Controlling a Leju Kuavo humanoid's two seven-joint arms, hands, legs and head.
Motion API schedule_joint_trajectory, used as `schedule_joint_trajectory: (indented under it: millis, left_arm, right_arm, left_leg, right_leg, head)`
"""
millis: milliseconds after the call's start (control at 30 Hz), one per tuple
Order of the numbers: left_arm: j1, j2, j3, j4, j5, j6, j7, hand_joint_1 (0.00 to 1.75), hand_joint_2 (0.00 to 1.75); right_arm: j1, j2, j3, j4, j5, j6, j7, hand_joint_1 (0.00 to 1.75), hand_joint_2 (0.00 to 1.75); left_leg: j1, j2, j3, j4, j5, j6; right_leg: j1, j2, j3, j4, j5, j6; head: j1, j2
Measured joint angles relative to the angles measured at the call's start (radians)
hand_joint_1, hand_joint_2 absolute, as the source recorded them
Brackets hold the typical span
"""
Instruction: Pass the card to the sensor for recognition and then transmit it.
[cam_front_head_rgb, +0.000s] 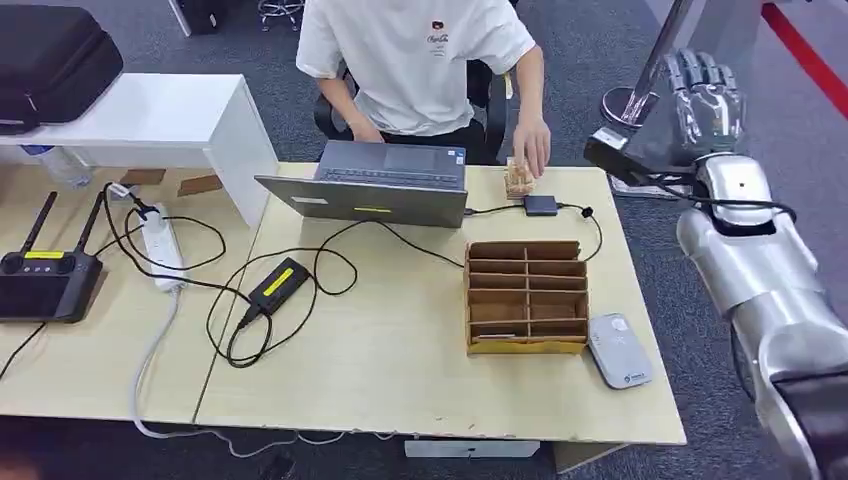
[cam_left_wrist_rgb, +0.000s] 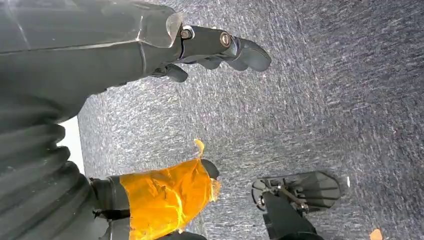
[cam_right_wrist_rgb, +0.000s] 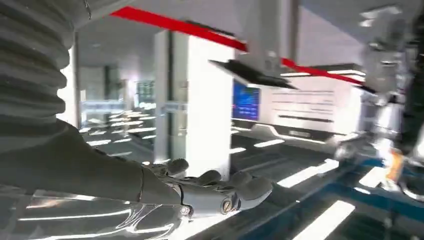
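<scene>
Up right, empty right hand (cam_front_head_rgb: 708, 95) fingers spread, beyond table edge (cam_front_head_rgb: 640, 290), left hand (cam_left_wrist_rgb: 200, 50) empty

head: high, down onto table (cam_front_head_rgb: 400, 340) | left wrist: floorward | right wrist: room-facing, close behind hand (cam_right_wrist_rgb: 200, 192)

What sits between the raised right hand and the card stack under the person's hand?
The black wrist camera stands between the right hand and the card stack, and the person's hand rests on top of the stack.

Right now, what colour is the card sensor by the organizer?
Light grey, with a small blue mark; the sensor shows best in the head view, beside the organizer.
</scene>
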Motion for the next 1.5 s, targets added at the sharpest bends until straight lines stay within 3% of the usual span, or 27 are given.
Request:
schedule_joint_trajectory:
  millis: [300,467,633,800,1000,1167,1500]
  left_arm:
    - [0.014,0.011,0.015,0.000,0.015,0.000,-0.005,0.00,1.75]
    - [0.024,0.018,0.023,0.000,0.019,0.000,-0.006,0.00,1.75]
    - [0.034,0.026,0.037,0.000,0.020,0.000,-0.014,0.00,1.75]
    - [0.039,0.030,0.048,0.000,0.027,0.000,-0.015,0.00,1.75]
    - [0.043,0.035,0.067,0.000,0.032,0.001,-0.015,0.00,1.75]
    - [0.045,0.037,0.071,0.000,0.026,0.007,-0.017,0.00,1.75]
    - [0.050,0.037,0.079,0.000,0.022,0.010,-0.017,0.00,1.75]
  right_arm:
    - [-0.078,-0.232,-0.003,0.124,0.057,0.132,0.074,0.00,1.75]
    - [-0.059,-0.376,-0.030,0.170,0.052,0.152,0.099,0.00,1.75]
    - [0.022,-0.501,-0.075,0.199,0.004,0.159,0.117,0.00,1.75]
    - [0.189,-0.596,-0.158,0.222,-0.081,0.147,0.133,0.00,1.75]
    - [0.479,-0.623,-0.306,0.243,-0.187,0.094,0.152,0.00,1.75]
    - [0.665,-0.591,-0.412,0.261,-0.241,0.059,0.165,0.00,1.75]
    - [0.847,-0.501,-0.528,0.283,-0.272,0.034,0.169,0.00,1.75]
  left_leg:
    - [0.000,-0.004,-0.003,0.003,-0.001,0.001]
    - [0.000,-0.008,-0.006,0.004,-0.002,0.002]
    - [0.000,-0.006,-0.005,0.003,-0.003,0.004]
    - [0.000,-0.008,-0.006,0.003,-0.003,0.005]
    - [0.001,-0.008,-0.007,0.002,-0.004,0.005]
    - [0.002,-0.008,-0.006,0.001,-0.004,0.005]
    - [0.001,-0.006,-0.004,0.000,-0.003,0.004]
  right_leg:
    - [0.000,-0.004,-0.001,-0.001,0.000,0.001]
    - [0.000,-0.007,-0.002,-0.001,0.000,0.001]
    - [0.000,-0.006,-0.002,-0.001,-0.001,0.001]
    - [0.001,-0.008,-0.002,-0.001,-0.001,0.002]
    - [0.002,-0.008,-0.001,-0.002,-0.002,0.002]
    - [0.003,-0.010,-0.001,-0.002,-0.003,0.003]
    - [0.002,-0.007,-0.001,-0.001,-0.003,0.003]
  head:
    - [0.000,0.000]
    - [0.001,0.000]
    - [0.000,0.000]
    - [0.000,0.000]
    - [0.001,0.000]
    - [0.000,0.000]
    - [0.000,0.000]
